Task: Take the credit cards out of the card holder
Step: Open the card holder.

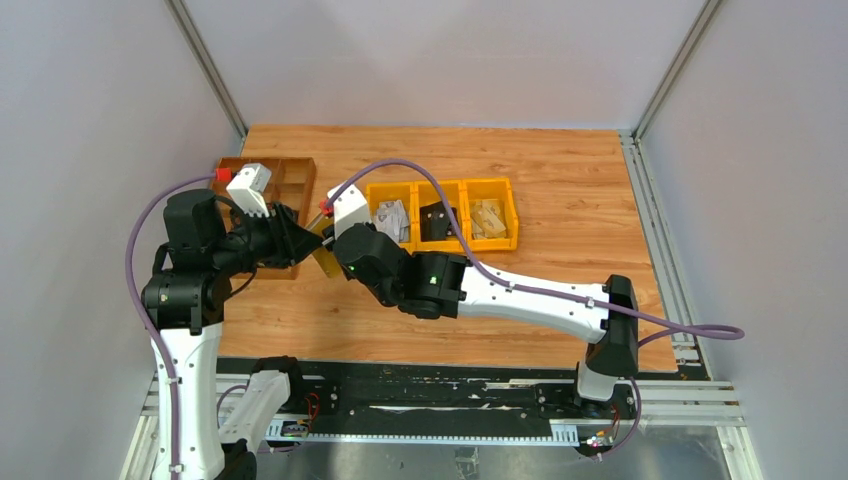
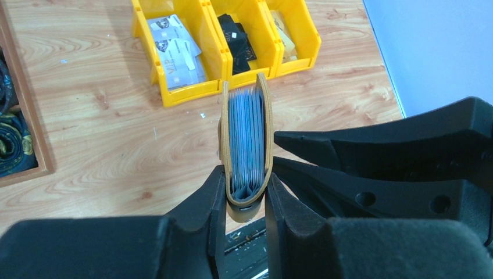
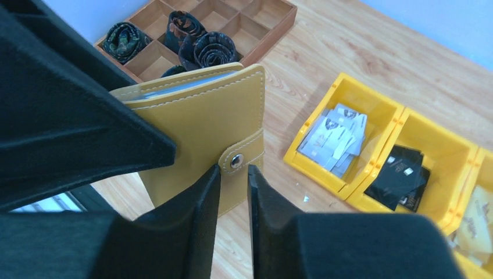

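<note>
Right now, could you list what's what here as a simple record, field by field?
wallet: upright, off the table; snap tab looks fastened
left gripper: shut on the wallet's side edge
right gripper: at the snap tab, fingers slightly apart; grip unclear
bins: three, yellow, on the table, holding loose cards
tray: wooden, holding rolled fabric
</note>
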Controlling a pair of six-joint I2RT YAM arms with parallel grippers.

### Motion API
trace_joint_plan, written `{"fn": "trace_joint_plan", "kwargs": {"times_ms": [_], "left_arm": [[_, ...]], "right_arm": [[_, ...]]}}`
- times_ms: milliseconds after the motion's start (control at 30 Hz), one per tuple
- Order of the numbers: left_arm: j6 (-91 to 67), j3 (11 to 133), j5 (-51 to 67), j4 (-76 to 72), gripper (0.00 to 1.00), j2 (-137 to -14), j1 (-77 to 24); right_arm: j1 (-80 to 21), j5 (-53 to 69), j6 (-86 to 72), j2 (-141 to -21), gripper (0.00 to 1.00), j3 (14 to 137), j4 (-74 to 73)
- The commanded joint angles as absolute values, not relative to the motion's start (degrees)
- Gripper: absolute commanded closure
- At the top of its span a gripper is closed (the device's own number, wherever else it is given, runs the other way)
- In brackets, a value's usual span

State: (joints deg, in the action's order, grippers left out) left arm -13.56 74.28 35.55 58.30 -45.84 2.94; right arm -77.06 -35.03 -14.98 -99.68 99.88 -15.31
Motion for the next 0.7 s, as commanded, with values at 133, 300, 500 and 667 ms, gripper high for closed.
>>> {"fn": "trace_joint_plan", "kwargs": {"times_ms": [133, 300, 500, 667], "left_arm": [[-15.7, 76.6, 46.5, 60.2, 1.0, -44.4, 2.2], [-14.3, 75.9, 46.7, 61.7, 1.0, -44.3, 2.2], [-13.0, 76.6, 46.8, 62.7, 1.0, -44.0, 2.2], [-12.2, 77.5, 46.4, 63.1, 1.0, -44.1, 2.2]], "right_arm": [[-77.8, -35.4, -8.8, -101.3, 0.95, 98.9, -6.5], [-77.6, -36.8, -7.4, -100.1, 1.0, 97.5, -4.7], [-75.7, -38.4, -8.4, -97.3, 1.0, 94.2, -4.3], [-73.0, -37.0, -11.4, -93.4, 1.0, 89.4, -4.5]]}}
